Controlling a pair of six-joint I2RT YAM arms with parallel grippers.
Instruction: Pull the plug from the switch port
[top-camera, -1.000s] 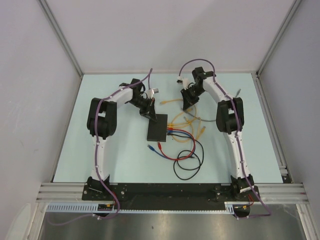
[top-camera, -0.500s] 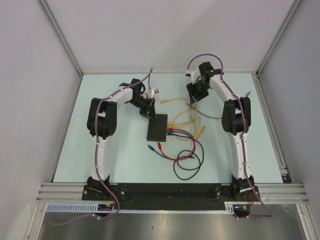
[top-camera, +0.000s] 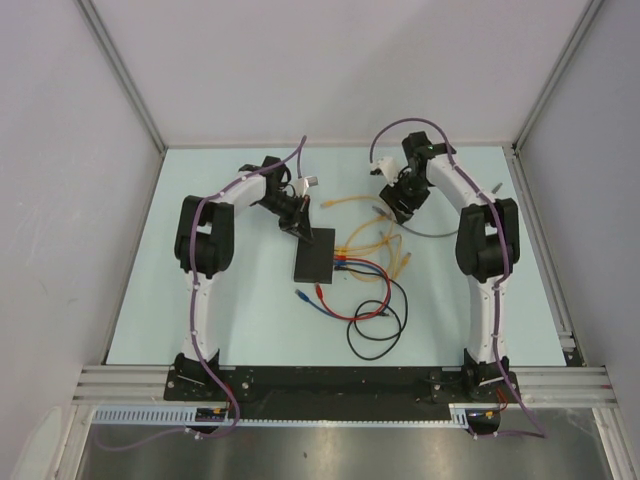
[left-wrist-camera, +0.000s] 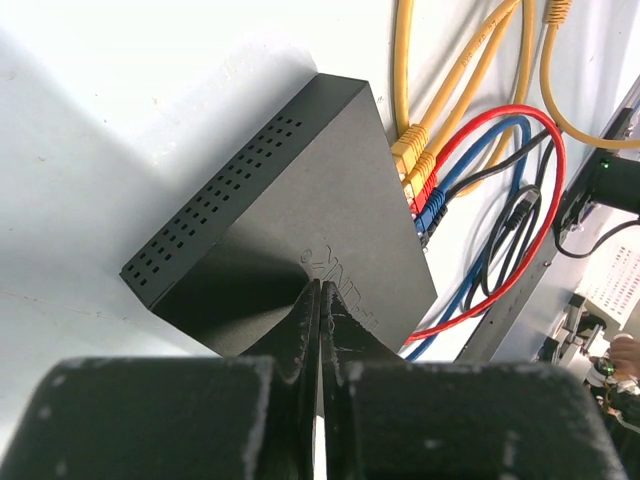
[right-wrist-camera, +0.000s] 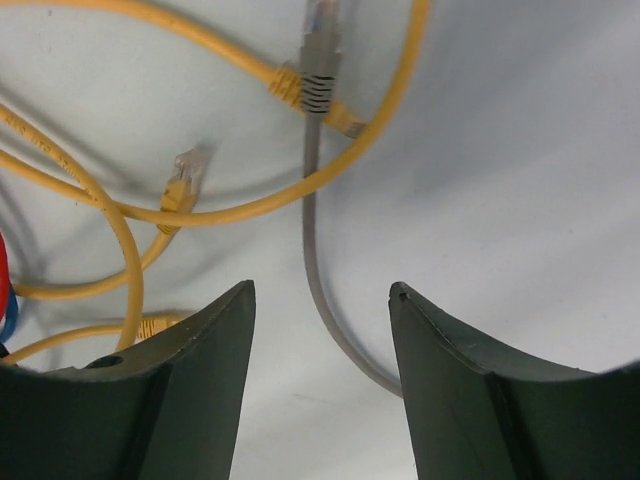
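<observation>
The switch (top-camera: 314, 254) is a flat black box in the middle of the table. In the left wrist view (left-wrist-camera: 300, 190) yellow plugs (left-wrist-camera: 410, 147), a red plug (left-wrist-camera: 424, 190) and a blue plug (left-wrist-camera: 432, 210) sit in the ports along its right edge. My left gripper (top-camera: 302, 231) is shut and empty, its tips (left-wrist-camera: 320, 288) against the switch's top face. My right gripper (top-camera: 399, 207) is open and empty (right-wrist-camera: 322, 292) above a loose grey cable (right-wrist-camera: 309, 240), whose plug (right-wrist-camera: 320, 45) lies free on the table.
Loose yellow cables (top-camera: 365, 240) lie right of the switch, one with a free plug (right-wrist-camera: 181, 182). Red, blue and black cables (top-camera: 375, 310) loop towards the near edge. The grey cable (top-camera: 432, 232) trails right. Walls enclose the table on three sides.
My right arm has swung to the right and its gripper has opened and moved away from the grey cable's plug. The left arm and the switch have not moved.
</observation>
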